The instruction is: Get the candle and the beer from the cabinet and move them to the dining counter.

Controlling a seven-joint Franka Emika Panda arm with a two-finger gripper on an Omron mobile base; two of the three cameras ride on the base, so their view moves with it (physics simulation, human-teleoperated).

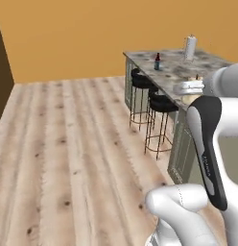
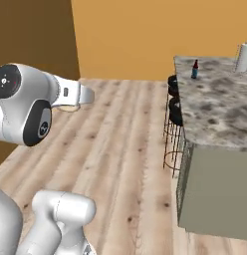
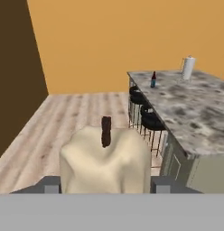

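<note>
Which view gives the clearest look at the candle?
Hand view: the candle sits large between the end effector fingers, wick visible. Right base view shows a cream sliver at the hand; left base view, a sliver behind the arm.

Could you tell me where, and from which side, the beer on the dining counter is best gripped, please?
Grip the beer around its wider dark body, below the narrow neck, probably coming in level from the side with the stools. It stands upright near that edge of the dining counter, and the paper-towel roll is well apart.
</note>
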